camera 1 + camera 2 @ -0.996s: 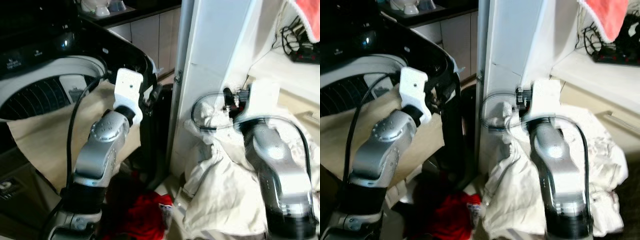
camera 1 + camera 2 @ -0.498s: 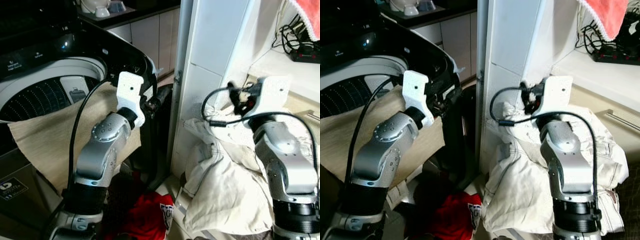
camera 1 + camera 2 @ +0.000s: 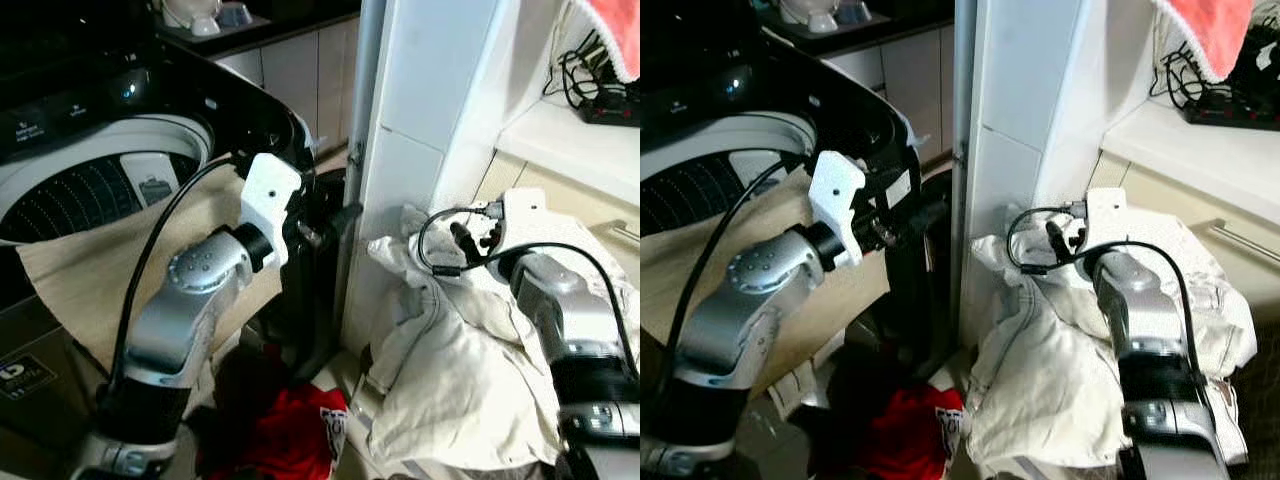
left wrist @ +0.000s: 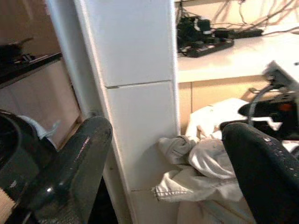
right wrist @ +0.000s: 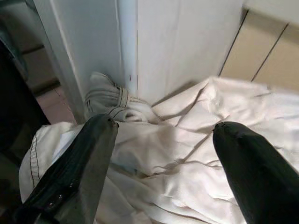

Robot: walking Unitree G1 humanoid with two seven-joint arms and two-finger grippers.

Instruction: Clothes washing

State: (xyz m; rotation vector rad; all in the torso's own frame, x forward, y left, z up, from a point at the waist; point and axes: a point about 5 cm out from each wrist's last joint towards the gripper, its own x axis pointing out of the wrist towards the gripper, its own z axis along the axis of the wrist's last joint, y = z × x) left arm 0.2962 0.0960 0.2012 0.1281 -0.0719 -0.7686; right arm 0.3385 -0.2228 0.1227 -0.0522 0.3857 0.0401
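A heap of cream-white clothes [image 3: 450, 380] lies on the floor to the right of a white pillar [image 3: 420, 120]. My right gripper [image 5: 163, 140] hovers open just above the heap, with nothing between its fingers [image 5: 88, 158]. A beige cloth [image 3: 90, 270] hangs over the front of the black top-loading washing machine [image 3: 130, 95], whose drum [image 3: 70, 190] is open. My left gripper [image 4: 163, 154] is open and empty beside the machine's right corner, pointing at the pillar and the heap. A red garment [image 3: 290, 430] lies on the floor below it.
The pillar stands between the machine and the heap, leaving a narrow gap. A white shelf [image 3: 560, 130] at the right carries a power strip with cables [image 3: 600, 100]. A pink towel [image 3: 620, 30] hangs above it. Cabinets [image 3: 300, 70] stand behind.
My right arm has dropped from near the pillar down onto the clothes heap. My left gripper has swung right, toward the pillar.
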